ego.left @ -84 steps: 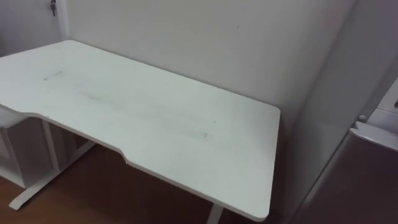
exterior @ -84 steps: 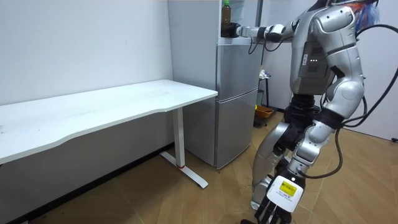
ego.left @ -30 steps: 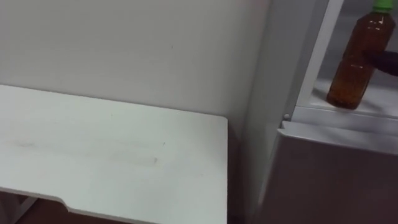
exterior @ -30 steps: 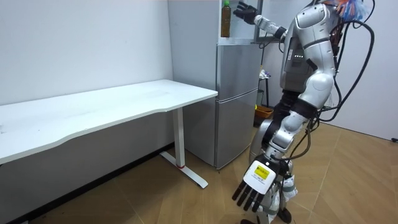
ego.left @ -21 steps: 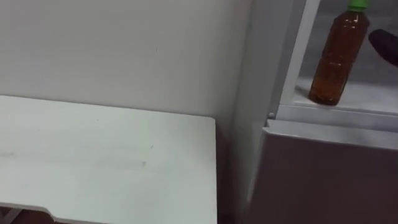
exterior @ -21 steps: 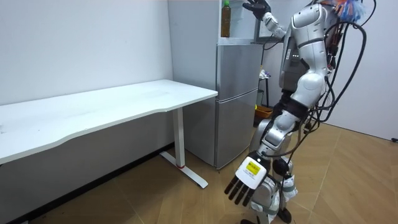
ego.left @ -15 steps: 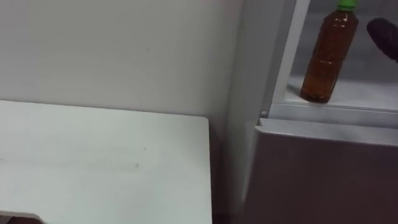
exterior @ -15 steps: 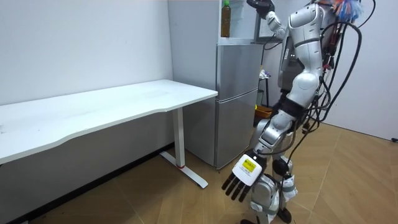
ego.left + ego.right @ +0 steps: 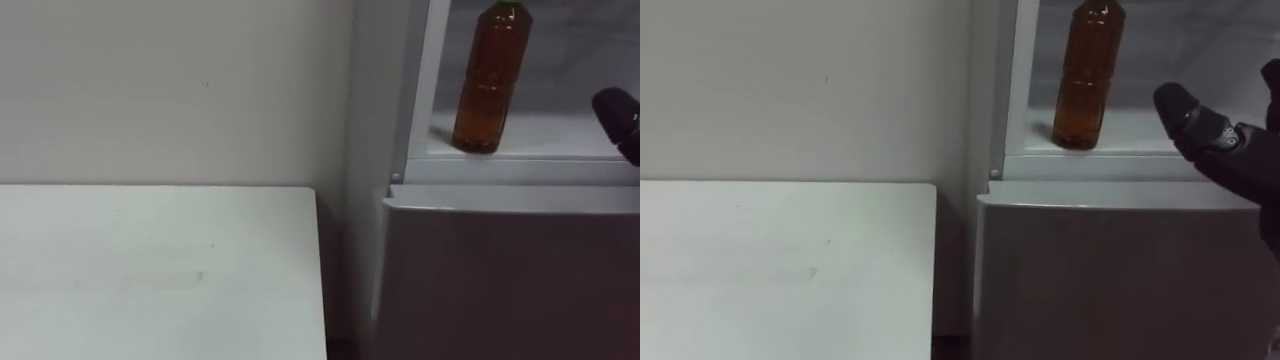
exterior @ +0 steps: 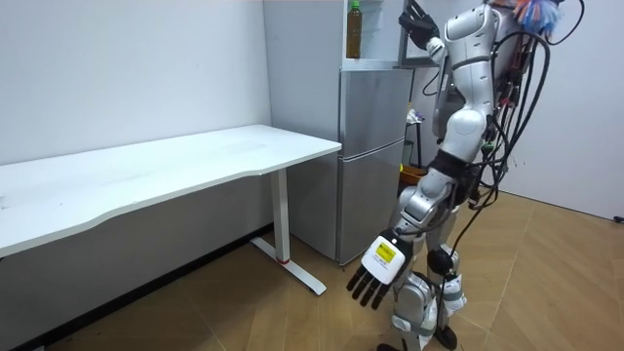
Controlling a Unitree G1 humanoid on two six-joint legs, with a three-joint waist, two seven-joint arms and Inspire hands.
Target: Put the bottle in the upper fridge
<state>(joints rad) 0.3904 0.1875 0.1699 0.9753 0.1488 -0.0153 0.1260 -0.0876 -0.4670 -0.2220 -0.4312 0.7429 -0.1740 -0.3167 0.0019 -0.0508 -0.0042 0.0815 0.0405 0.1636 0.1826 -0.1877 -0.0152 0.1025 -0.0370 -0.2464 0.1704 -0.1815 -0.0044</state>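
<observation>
An amber bottle (image 9: 489, 78) with a green cap stands upright on the white shelf (image 9: 545, 141) of the open upper fridge compartment, near its left wall. My right hand (image 9: 1215, 140) is raised to the right of the bottle (image 9: 1086, 75), apart from it, fingers straight and holding nothing. In the room view the bottle (image 10: 354, 29) stands at the top of the grey fridge (image 10: 370, 156), with the right hand (image 10: 417, 21) lifted just beside the compartment. My left hand (image 10: 375, 268) hangs low by my leg, fingers spread and empty. I stand close in front of the fridge.
The fridge's closed lower door (image 9: 500, 285) fills the area below the shelf. A white desk (image 9: 150, 270) abuts the fridge's left side against a pale wall. The wooden floor (image 10: 292, 317) lies open around the desk legs.
My right hand, on the bottle 2.8 s ago, has let go and drawn back to the right. The bottle stays standing. The eye view has swung from the desk to the fridge.
</observation>
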